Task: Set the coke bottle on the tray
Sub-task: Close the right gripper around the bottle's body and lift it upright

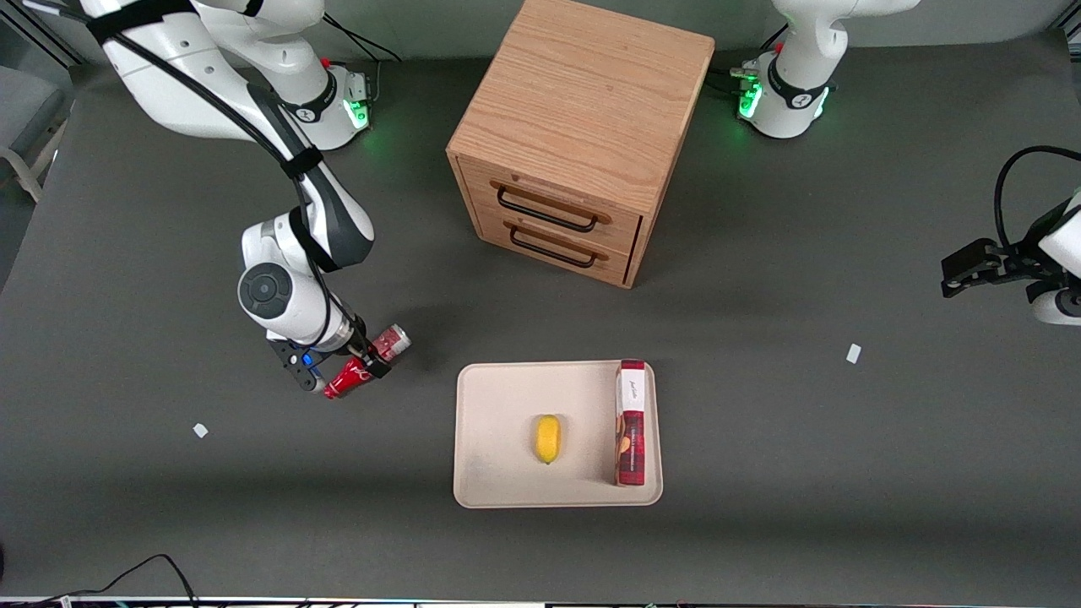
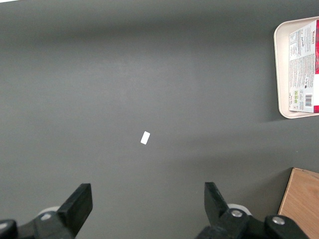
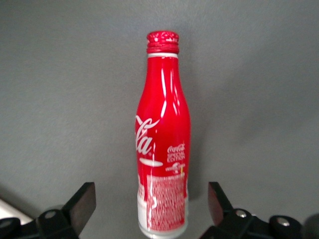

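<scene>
The coke bottle [image 1: 350, 377] lies on its side on the dark table, toward the working arm's end from the tray [image 1: 507, 397]. It is red with white script, a silver-grey base and a red cap. My right gripper [image 1: 340, 371] is low over it and open. In the right wrist view the bottle [image 3: 163, 134] has its base end between the two fingers [image 3: 84, 199], with a gap on each side and the cap pointing away from the gripper [image 3: 151, 199]. The beige tray is apart from the bottle; its corner also shows in the left wrist view [image 2: 280, 64].
On the tray lie a yellow fruit [image 1: 547, 438] and a flat red-and-white box [image 1: 631, 422] along one edge. A wooden drawer cabinet [image 1: 574, 127] stands farther from the front camera than the tray. Small white scraps [image 1: 200, 430] [image 1: 854, 353] lie on the table.
</scene>
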`<act>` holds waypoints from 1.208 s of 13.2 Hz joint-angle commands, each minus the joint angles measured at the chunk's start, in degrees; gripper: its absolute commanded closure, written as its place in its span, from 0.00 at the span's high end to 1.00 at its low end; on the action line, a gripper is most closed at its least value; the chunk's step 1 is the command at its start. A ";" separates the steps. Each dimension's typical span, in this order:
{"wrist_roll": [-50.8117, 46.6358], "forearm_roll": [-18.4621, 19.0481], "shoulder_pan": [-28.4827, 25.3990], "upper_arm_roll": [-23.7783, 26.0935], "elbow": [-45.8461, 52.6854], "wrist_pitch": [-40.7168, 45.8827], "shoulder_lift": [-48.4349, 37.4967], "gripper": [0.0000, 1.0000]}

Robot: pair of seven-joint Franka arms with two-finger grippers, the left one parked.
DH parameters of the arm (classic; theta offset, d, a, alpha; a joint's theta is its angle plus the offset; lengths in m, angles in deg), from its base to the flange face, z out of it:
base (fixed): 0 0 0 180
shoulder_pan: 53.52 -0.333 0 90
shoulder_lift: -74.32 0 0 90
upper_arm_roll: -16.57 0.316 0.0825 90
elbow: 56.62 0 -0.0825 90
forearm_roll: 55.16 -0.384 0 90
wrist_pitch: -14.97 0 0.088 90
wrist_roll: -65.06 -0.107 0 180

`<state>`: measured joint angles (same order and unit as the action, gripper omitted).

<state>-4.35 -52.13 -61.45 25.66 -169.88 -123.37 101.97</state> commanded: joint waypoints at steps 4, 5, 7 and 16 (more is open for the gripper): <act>-2.76 2.67 -0.07 -0.12 0.15 -4.13 3.47 0.97; -2.76 3.29 0.11 -0.12 0.15 -4.13 3.64 0.89; -2.76 4.00 0.37 -0.12 0.15 -4.13 4.08 0.59; 0.22 3.74 -0.42 2.59 10.58 5.25 2.94 0.00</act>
<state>-4.95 -49.33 -61.62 26.43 -164.53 -123.26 105.80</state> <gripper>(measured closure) 0.467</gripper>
